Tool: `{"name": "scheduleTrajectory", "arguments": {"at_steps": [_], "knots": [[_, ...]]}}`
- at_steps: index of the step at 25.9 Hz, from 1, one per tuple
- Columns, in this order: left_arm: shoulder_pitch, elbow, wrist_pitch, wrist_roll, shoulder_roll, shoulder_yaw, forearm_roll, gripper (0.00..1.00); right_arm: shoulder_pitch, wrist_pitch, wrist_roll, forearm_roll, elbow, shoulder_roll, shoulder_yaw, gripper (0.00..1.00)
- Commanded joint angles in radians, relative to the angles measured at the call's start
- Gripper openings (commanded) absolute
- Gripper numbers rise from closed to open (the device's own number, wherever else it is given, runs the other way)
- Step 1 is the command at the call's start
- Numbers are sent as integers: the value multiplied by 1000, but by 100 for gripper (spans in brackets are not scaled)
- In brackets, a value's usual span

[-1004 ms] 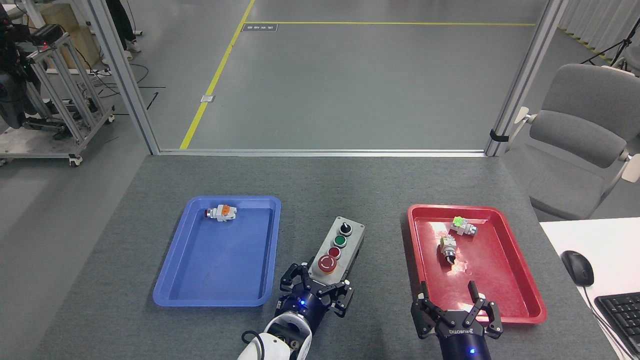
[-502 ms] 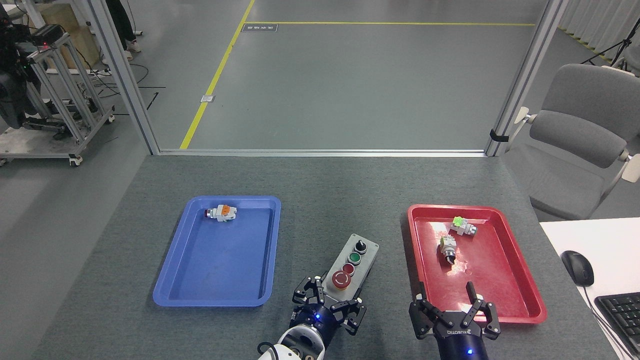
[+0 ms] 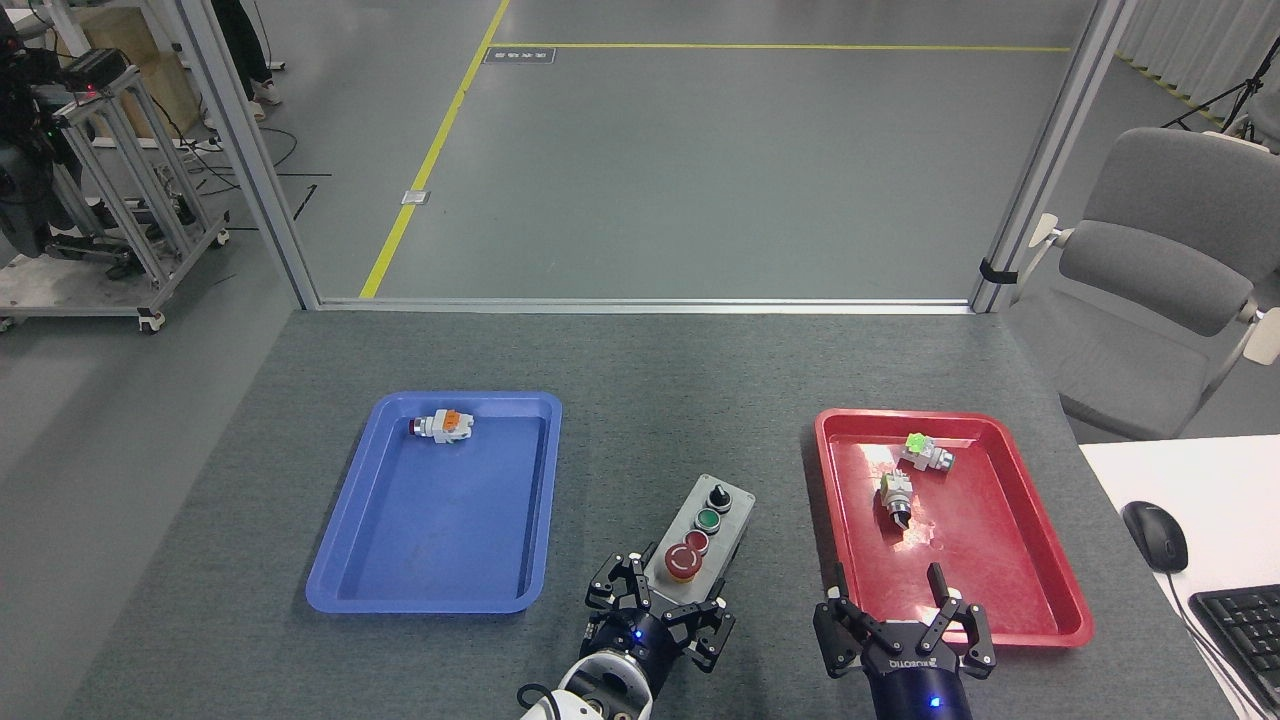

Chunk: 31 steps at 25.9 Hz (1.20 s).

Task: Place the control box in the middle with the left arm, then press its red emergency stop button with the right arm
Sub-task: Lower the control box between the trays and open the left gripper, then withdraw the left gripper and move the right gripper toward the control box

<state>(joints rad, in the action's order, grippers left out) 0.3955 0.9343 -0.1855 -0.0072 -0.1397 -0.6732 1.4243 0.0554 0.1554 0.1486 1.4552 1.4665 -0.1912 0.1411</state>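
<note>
Grey felt table (image 3: 640, 380) carries a blue tray (image 3: 345, 560) on your left and a red tray (image 3: 1040, 590) on your right. Between them lies the control box (image 3: 722, 500), angled, its near end just released by your left gripper (image 3: 655, 610). Your right gripper (image 3: 905, 625) hovers with fingers spread, grasping nothing, just over the red tray's near rim. Judged step: placement, box at the middle and just let go. Next, withdraw the left fingers, then bring your right arm across onto the red stop button (image 3: 684, 561), which sits close to those fingers.
</note>
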Motion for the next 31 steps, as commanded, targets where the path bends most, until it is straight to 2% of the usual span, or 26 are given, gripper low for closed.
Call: {"name": "scheduleTrajectory", "arguments": {"at_steps": [1, 5, 8, 13, 16, 17, 20, 22, 25, 28, 31], "knots": [[-7, 27, -2, -5, 2, -2, 1, 97, -3, 1, -4, -1, -2, 1, 0, 98], [-98, 144, 15, -5, 8, 0, 1, 98, -20, 3, -4, -1, -9, -1, 8, 98], [-168, 242, 35, -5, 40, 1, 1, 98, -20, -1, -4, -1, -15, -1, 9, 98], [-264, 426, 57, -5, 181, 15, -7, 98, -22, -14, -3, 8, -29, -8, 52, 97], [-337, 564, 58, -5, 261, 47, -24, 98, -20, -14, -3, 8, -29, -10, 60, 91], [-360, 606, 60, -5, 285, 66, -27, 98, -20, -17, -3, 8, -29, -10, 61, 85], [-417, 695, 70, -2, 328, 138, -36, 98, -20, -91, -3, 8, -31, -14, 68, 59], [-442, 716, 92, 9, 328, 228, -39, 98, -23, -135, -3, 14, -31, -17, 83, 35], [-442, 716, 121, 12, 315, 377, -70, 99, -49, -146, -3, 53, -40, -14, 141, 14], [-423, 716, 135, 12, 304, 480, -162, 99, -60, -146, -4, 74, -60, -4, 180, 0], [-376, 710, 132, 12, 307, 543, -298, 98, -92, -146, -9, 73, -67, -1, 227, 0]]}}
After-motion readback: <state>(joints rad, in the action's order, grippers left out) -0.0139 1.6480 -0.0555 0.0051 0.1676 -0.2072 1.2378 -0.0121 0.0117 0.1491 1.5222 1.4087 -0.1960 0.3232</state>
